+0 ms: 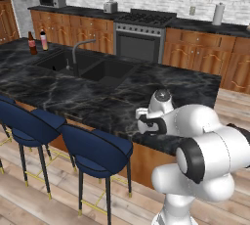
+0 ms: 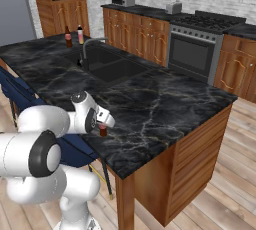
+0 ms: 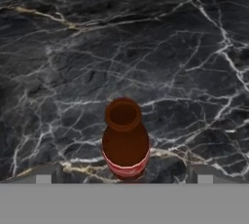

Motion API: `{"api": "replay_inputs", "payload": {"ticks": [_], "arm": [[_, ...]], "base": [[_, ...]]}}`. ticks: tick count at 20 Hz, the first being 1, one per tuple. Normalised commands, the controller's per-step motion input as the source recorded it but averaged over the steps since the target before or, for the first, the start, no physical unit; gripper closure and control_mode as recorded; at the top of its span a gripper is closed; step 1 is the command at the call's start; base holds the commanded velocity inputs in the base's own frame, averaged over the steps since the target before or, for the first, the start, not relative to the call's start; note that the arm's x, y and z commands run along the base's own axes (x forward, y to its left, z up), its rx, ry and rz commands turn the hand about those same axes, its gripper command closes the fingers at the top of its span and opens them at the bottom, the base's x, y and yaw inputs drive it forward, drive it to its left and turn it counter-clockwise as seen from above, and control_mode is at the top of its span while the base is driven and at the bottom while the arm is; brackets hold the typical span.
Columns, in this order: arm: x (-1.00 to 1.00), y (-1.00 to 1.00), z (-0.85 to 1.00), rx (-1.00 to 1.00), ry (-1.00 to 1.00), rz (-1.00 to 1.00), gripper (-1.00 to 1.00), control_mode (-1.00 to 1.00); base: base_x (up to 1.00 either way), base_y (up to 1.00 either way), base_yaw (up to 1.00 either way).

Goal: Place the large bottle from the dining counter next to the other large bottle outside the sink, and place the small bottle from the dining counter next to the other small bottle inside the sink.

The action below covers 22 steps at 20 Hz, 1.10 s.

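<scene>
**Small bottle between my fingers, nothing gripped yet**

Largest first: the table (image 2: 150, 104), the long black marble island, carries everything I care about. Its sink (image 1: 93, 67) sits well away from me toward the far end, and beside it, outside the basins, stand the other large bottle (image 1: 32, 43) and the large bottle (image 1: 44, 40), close together. So by my reading the big pair is already settled, and what remains is the little one.

My hand (image 3: 124, 178) is down near the table's near edge, spread as wide as it goes and holding nothing. The small bottle (image 3: 125, 140) stands upright just ahead of it, roughly centred between the two fingertips (image 3: 44, 175), neck pointing up at my camera.

What worries me:

- The bottle is short and round. If I close off-centre, one finger meets it first and shoves it over or rolls it off the edge nearby.
- Closing too high catches only the narrow neck, and it could slip out on the long carry to the sink.
- Pressing too low could jam my fingertips on the marble.
- I cannot see the other small bottle in the basin from here, so setting down blind risks knocking it.
</scene>
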Motion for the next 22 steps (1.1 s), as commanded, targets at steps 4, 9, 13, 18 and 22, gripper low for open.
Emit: {"api": "replay_inputs", "payload": {"ticks": [4, 9, 13, 18, 22], "arm": [[0.14, -0.02, 0.0, 0.01, 0.0, -0.01, -1.0, -1.0], [0.12, -0.02, 0.0, 0.0, 0.0, -0.01, -1.0, -1.0], [0.11, -0.02, 0.0, 0.0, 0.0, 0.0, -1.0, -1.0], [0.08, 0.0, -0.04, 0.0, 0.0, 0.0, -1.0, -1.0], [0.08, 0.0, -0.07, 0.0, 0.0, 0.0, -1.0, -1.0]], "base": [[0.0, 0.0, 0.0], [0.0, 0.0, 0.0], [0.0, 0.0, 0.0], [0.0, 0.0, 0.0], [0.0, 0.0, 0.0]]}}
